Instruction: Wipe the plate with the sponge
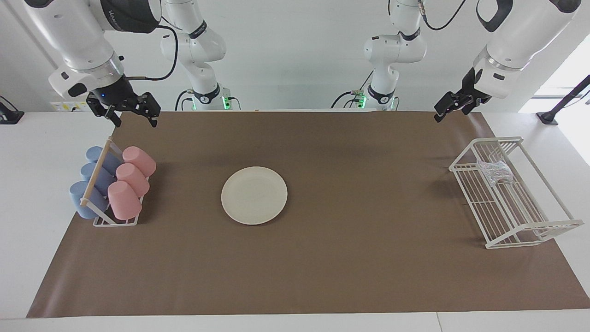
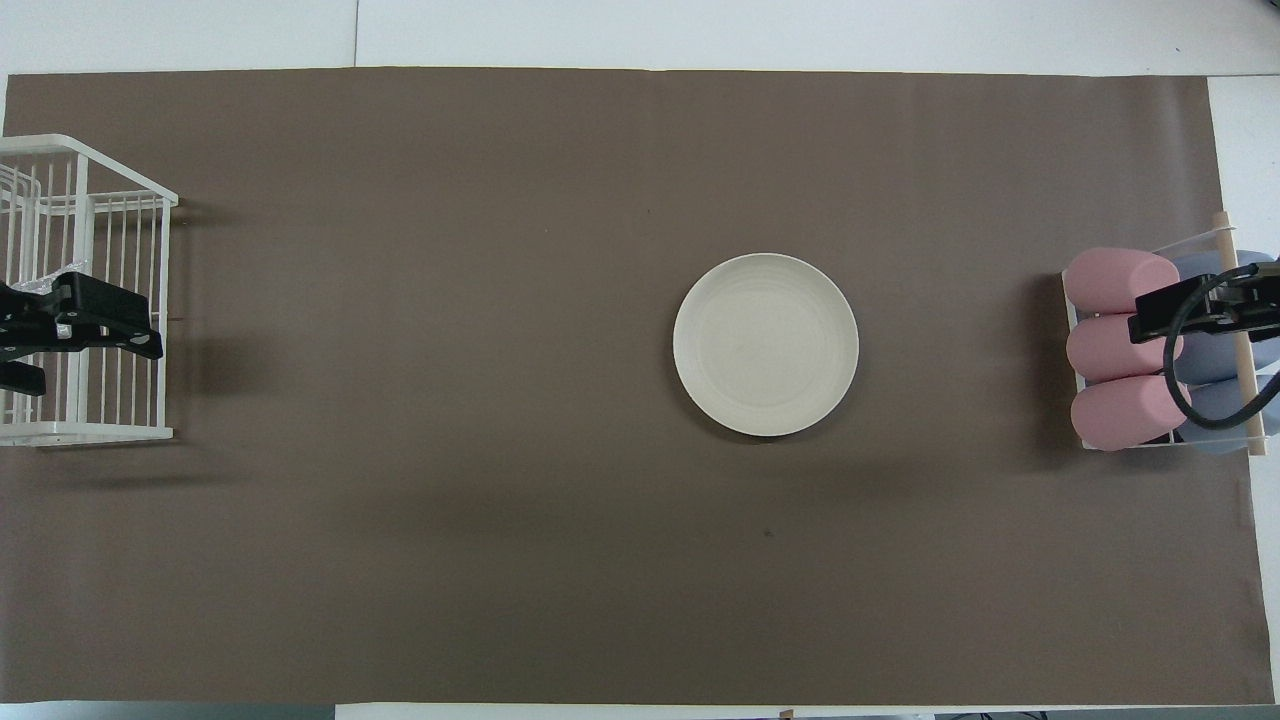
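Note:
The cream-white plate (image 1: 254, 195) lies flat near the middle of the brown mat; it also shows in the overhead view (image 2: 765, 344). The silvery-grey sponge (image 1: 495, 171) lies inside the white wire rack (image 1: 530, 226) at the left arm's end of the table. In the overhead view my left gripper covers most of it. My left gripper (image 1: 440, 115) (image 2: 100, 340) hangs high in the air over the rack, well clear of the sponge. My right gripper (image 1: 135, 121) (image 2: 1180, 318) is open and empty, raised over the cup holder.
A wire cup holder (image 1: 115, 221) with a wooden bar holds three pink cups (image 1: 131, 180) and three blue cups (image 1: 94, 180) on their sides at the right arm's end. The brown mat (image 1: 322, 267) covers most of the table.

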Robot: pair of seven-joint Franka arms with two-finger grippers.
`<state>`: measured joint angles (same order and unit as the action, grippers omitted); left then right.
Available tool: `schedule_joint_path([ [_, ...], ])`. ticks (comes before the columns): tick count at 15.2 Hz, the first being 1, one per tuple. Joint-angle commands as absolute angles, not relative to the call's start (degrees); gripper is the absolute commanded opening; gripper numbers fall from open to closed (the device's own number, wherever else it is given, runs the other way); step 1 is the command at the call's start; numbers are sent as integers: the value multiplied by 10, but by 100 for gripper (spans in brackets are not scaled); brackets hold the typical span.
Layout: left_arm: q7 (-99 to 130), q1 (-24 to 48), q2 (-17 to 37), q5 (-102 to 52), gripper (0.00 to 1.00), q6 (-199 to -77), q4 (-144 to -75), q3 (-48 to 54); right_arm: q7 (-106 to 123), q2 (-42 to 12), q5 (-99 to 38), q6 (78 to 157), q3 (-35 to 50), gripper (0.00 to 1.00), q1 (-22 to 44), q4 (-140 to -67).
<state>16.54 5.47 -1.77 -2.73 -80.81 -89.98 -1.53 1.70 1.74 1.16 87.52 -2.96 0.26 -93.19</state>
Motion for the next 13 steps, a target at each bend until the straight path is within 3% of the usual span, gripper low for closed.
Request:
schedule_joint_path([
  [1,156,54,1,-38,100,-801,-874,-16,10,27,10,875,-28,100,-1,-940],
  [13,91,47,-1,-28,100,-804,-876,-13,7,28,9,874,-27,100,-1,-940],
])
